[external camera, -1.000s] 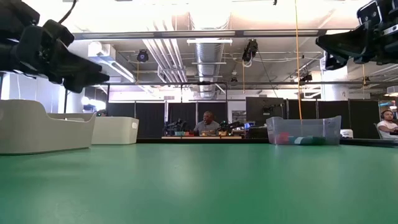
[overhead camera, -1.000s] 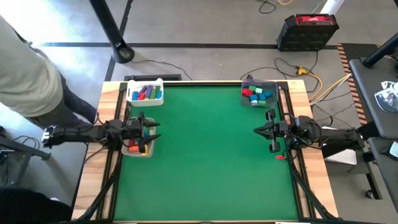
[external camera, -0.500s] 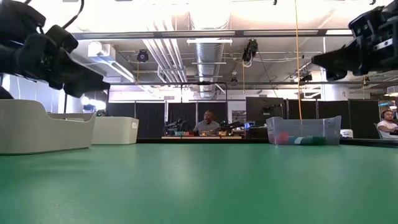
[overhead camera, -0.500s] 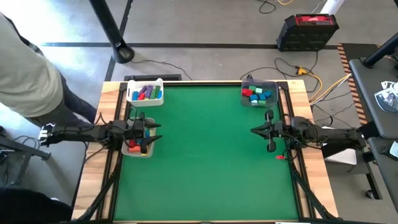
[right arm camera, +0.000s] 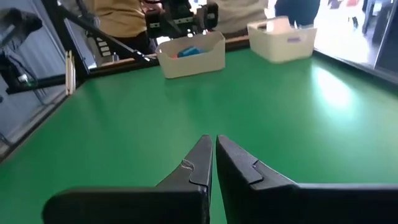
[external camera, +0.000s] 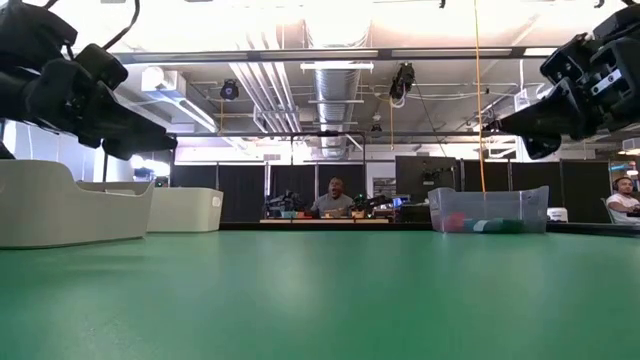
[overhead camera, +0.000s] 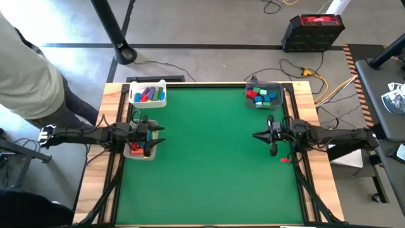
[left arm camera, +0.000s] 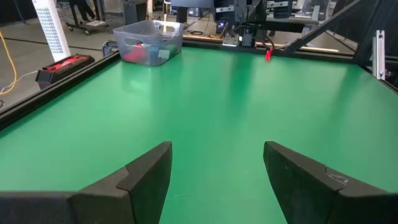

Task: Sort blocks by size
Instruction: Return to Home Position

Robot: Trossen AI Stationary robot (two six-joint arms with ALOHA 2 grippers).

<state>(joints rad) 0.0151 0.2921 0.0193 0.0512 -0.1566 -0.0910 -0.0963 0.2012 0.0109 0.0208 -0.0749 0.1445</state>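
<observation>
Left gripper (overhead camera: 155, 134), fingers apart, is masking most blocks (overhead camera: 135, 148) in the mid-left tray (overhead camera: 140, 156). Right gripper (overhead camera: 255, 135), fingers together, is hovering mid-right above the bench (overhead camera: 209, 164).

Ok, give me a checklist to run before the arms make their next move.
1. Left claw empty: ok, open, holding nothing.
2. Right claw empty: ok, shut on nothing.
3. Green mat: not fully clear, small red piece at its right edge.
4. Blocks inside corner white tray, white tray under left claw, clear bin: ok.
5. Blocks grouped by size: cannot tell.
6. Person clear of left arm: not ok, standing right beside it.
</observation>
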